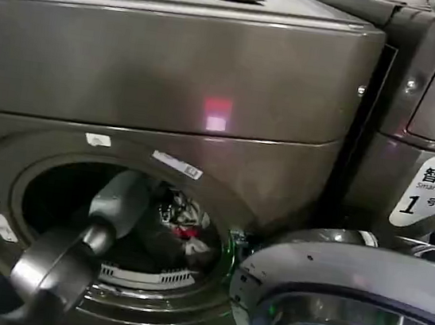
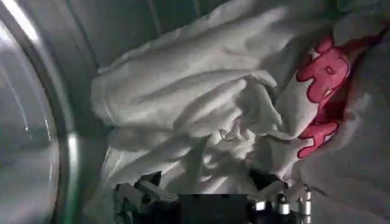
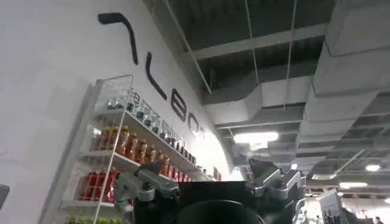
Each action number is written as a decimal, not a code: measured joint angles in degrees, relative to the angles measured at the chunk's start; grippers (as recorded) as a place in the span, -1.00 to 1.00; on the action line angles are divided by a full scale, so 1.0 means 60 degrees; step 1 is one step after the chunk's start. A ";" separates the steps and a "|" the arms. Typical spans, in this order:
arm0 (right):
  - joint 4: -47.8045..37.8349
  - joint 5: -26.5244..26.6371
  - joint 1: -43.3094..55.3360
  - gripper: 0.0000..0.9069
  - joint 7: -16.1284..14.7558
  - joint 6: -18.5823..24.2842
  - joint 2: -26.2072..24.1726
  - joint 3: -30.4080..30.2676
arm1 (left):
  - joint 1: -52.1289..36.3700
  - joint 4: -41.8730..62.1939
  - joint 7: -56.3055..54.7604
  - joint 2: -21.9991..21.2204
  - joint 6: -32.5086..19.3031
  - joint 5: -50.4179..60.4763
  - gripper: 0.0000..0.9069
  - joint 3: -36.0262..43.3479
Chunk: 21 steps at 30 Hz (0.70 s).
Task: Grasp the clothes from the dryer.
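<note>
The dryer (image 1: 174, 69) is the big bronze-grey front-loader, and its round porthole (image 1: 124, 230) stands uncovered. Inside the dark drum lie the clothes (image 1: 186, 229), a small white and grey bundle with a red patch. My left arm (image 1: 111, 209) reaches through the porthole toward them. In the left wrist view the clothes (image 2: 207, 103) are crumpled white fabric with red print (image 2: 323, 79), lying against the drum wall. My left gripper (image 2: 207, 185) is open, its fingers spread just short of the folds. My right gripper (image 3: 210, 176) is open on nothing and points up at the ceiling.
The open round door (image 1: 343, 307) with its glass bowl juts out at the lower right, close to the porthole. A second machine (image 1: 432, 119) with a white sticker stands at the right. The drum's metal rim (image 2: 36, 122) curves beside the left gripper.
</note>
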 measured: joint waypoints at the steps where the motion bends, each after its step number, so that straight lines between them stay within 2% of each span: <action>1: -0.0007 -0.0005 0.0000 1.00 0.0000 0.0000 0.0002 -0.0001 | -0.0008 0.0028 0.0048 -0.0017 -0.0016 0.0006 -0.75 0.0029; 3: -0.0015 -0.0017 -0.0003 1.00 0.0001 0.0003 0.0010 -0.0003 | -0.0028 0.0057 0.0135 -0.0051 -0.0046 0.0025 -1.00 0.0069; 21: 0.0043 -0.0033 0.0025 1.00 0.0001 0.0019 0.0063 -0.0078 | -0.0049 0.0137 0.0169 0.0043 -0.0177 -0.0205 -1.00 -0.0009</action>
